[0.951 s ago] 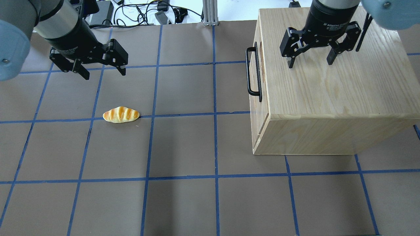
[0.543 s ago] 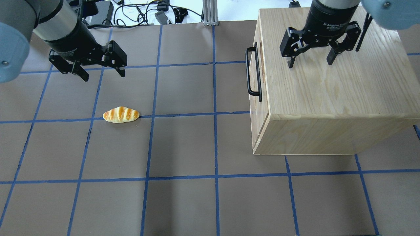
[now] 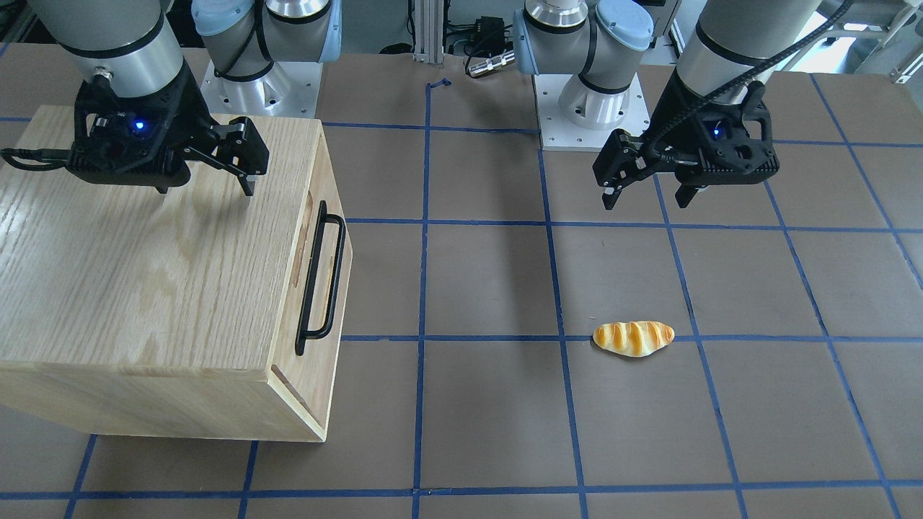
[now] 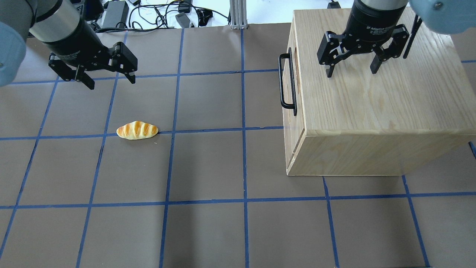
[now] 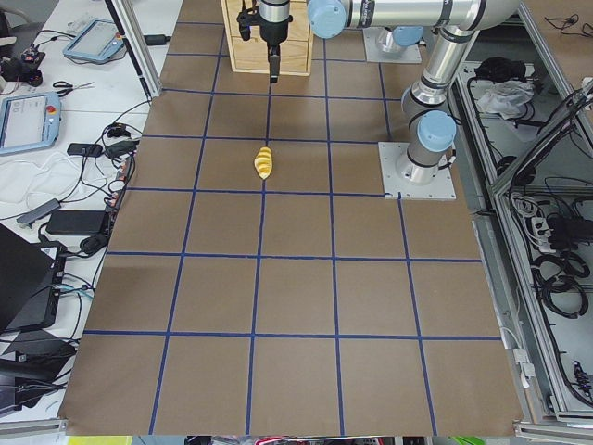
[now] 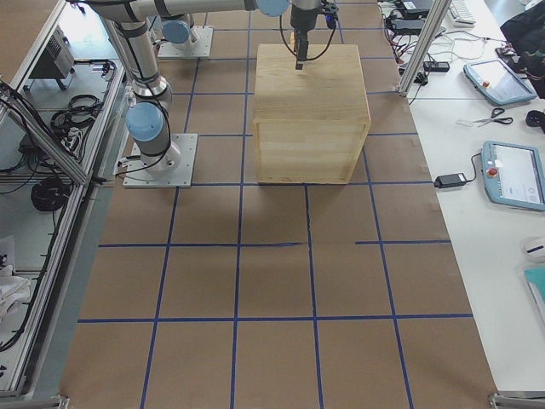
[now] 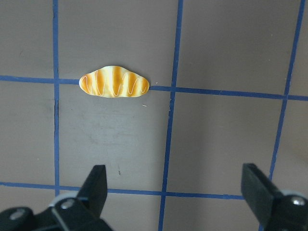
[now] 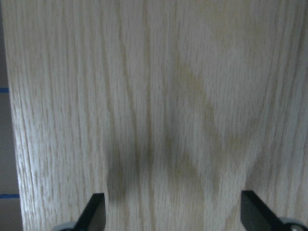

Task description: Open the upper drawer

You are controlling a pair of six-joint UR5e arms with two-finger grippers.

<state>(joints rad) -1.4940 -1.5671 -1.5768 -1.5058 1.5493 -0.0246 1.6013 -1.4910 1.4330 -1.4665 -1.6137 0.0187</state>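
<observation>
Brown paper covers the desk (image 4: 208, 163), ruled into large squares by blue tape. Past its far edge, a tangle of black cables (image 4: 160, 15) and power bricks lies on a white surface beside an aluminium post (image 4: 238, 15). The side views show white benches along the desk carrying control tablets (image 6: 511, 175) and more wiring.

On the right half of the desk, seen from overhead, stands a large oak cabinet (image 4: 372, 96) with its front turned to the left. The upper drawer (image 3: 319, 274) sits in that front just under the top board. Its black bar handle (image 4: 280, 80) stands out from the panel. The drawer seems flush with the cabinet, though the steep angle makes the seam hard to judge.

The right gripper (image 4: 351, 72) hangs over the far part of the cabinet's top with its fingers spread wide and nothing between them, to the right of the handle and apart from it. The left gripper (image 4: 111, 82) hovers above the far left of the desk, fingers likewise apart and empty. A small striped bread roll (image 4: 137, 130) lies on a tape line nearer than that gripper, well apart from the cabinet.
</observation>
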